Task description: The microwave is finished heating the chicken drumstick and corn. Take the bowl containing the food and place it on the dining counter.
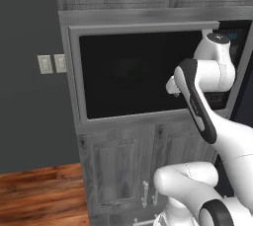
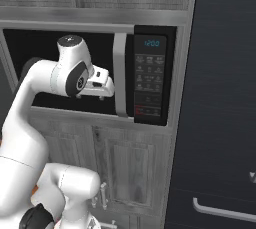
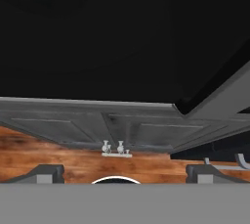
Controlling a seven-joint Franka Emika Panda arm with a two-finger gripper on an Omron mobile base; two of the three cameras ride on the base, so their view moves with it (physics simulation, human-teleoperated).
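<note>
Gripper (image 3: 117, 171) spread wide, empty, facing microwave (image 1: 131, 74) glass. Door looks shut; hook handle (image 2: 119, 75) at 3 o'clock, swing fully before reaching bowl.

Left base view: you look from behind the arm's left side, forward and slightly down at the microwave (image 1: 143, 72), its black door filling the upper centre, grey wall at frame left. Right base view: you look from behind the arm's right, close to the same microwave (image 2: 150, 75), keypad at centre. Both share the oven front and the cabinet doors (image 1: 126, 170) below. Hand view: you sit very near the dark glass, looking down toward the wood floor (image 3: 73, 162).
</note>
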